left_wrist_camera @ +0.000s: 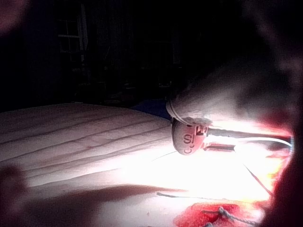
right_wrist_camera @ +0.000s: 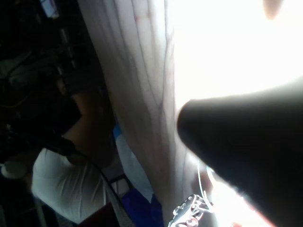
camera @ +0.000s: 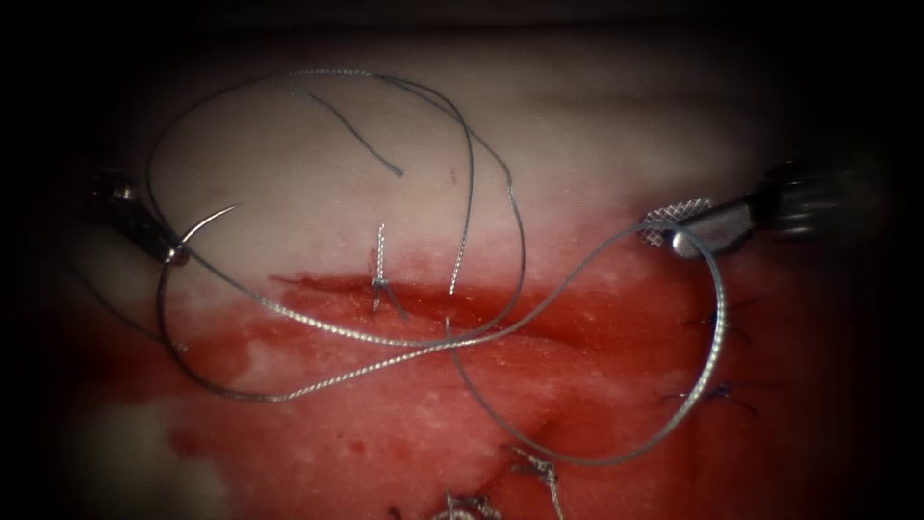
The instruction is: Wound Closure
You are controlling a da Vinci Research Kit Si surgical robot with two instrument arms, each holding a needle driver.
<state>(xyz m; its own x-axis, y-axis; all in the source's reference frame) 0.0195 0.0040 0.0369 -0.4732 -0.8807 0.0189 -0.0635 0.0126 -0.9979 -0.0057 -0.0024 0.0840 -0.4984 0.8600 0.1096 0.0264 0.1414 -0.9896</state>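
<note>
The tissue (camera: 577, 125) is pale above a cut (camera: 318, 286) that runs left to right, with red fluid (camera: 404, 404) below it. At the far left, my left tool (camera: 176, 254) is shut on the curved needle (camera: 204, 225) nearer its tip than its tail end. The needle is clear of the tissue, its tip pointing up and right. Thread (camera: 385, 342) runs from it in wide loops over the cut. From the right comes my right tool (camera: 679, 229), jaws parted with the hatched face showing. A thread loop (camera: 717, 327) lies across it. The left tool (left_wrist_camera: 189, 139) also appears in the left wrist view.
A finished stitch (camera: 380, 281) with upright tails crosses the cut near the middle. More dark stitches (camera: 717, 393) sit at the right, and knotted ends (camera: 539, 470) lie at the lower edge. A loose thread end (camera: 397, 171) rests on the pale tissue above.
</note>
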